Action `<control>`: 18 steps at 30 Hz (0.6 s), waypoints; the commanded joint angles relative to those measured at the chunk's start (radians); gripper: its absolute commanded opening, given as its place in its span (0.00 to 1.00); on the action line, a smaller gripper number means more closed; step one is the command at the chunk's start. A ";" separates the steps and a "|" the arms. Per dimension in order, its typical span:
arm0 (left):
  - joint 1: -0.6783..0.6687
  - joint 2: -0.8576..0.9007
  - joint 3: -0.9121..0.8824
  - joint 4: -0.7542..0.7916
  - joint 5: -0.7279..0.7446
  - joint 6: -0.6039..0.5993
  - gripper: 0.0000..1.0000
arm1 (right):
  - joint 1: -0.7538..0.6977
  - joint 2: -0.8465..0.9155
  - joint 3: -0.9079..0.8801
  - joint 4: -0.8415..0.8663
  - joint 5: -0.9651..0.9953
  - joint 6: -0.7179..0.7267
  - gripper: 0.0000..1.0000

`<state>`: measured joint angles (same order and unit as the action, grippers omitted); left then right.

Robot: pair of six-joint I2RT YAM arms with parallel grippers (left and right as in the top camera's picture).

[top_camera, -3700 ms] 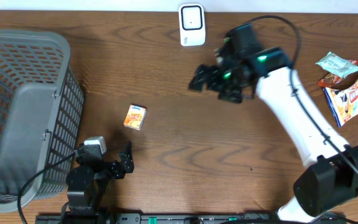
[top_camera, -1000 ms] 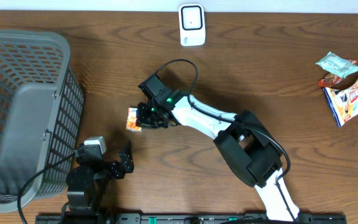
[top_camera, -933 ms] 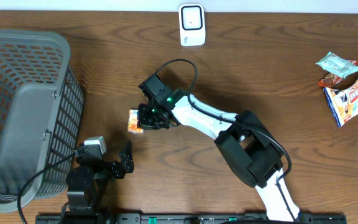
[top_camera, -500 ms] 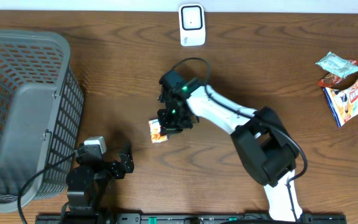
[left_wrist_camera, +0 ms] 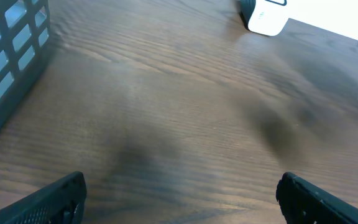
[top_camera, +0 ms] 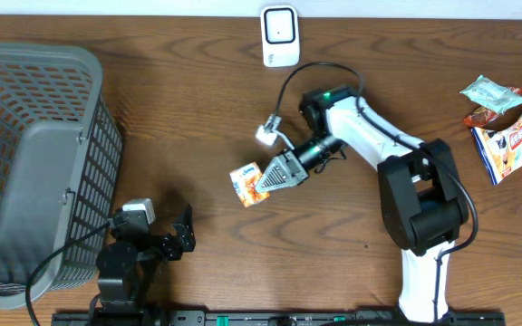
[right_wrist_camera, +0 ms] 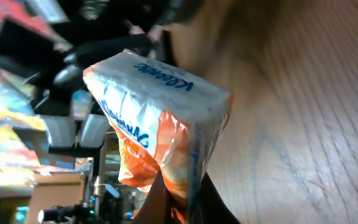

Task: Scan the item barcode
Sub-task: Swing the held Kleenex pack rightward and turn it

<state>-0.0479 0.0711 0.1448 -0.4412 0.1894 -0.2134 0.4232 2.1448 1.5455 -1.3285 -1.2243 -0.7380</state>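
Right claw [top_camera: 266,177] clamped on the Kleenex tissue pack [top_camera: 246,184]; best carry it far, barcode side squarely facing the white scanner [top_camera: 279,36].

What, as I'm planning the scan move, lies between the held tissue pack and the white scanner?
No loose object: bare wooden table separates the orange-and-white plastic tissue pack in the right tool from the white boxy scanner. Only the arm's own white wrist camera overlaps that line.

A dark brown wood-grain table [top_camera: 152,118] fills the scene under soft, even light that casts faint shadows. A plain white band [top_camera: 424,7] runs along its far edge.
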 commanded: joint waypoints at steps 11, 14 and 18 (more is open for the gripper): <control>-0.003 -0.002 -0.014 -0.015 0.009 -0.010 0.98 | -0.013 -0.032 -0.003 -0.365 -0.130 -0.582 0.01; -0.003 -0.002 -0.014 -0.015 0.009 -0.010 0.98 | -0.013 -0.035 -0.004 -0.374 -0.125 -0.583 0.01; -0.003 -0.002 -0.014 -0.015 0.009 -0.010 0.98 | -0.013 -0.039 -0.004 -0.374 -0.116 -0.575 0.01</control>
<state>-0.0479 0.0711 0.1448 -0.4412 0.1894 -0.2134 0.4179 2.1395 1.5425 -1.7023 -1.3106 -1.2575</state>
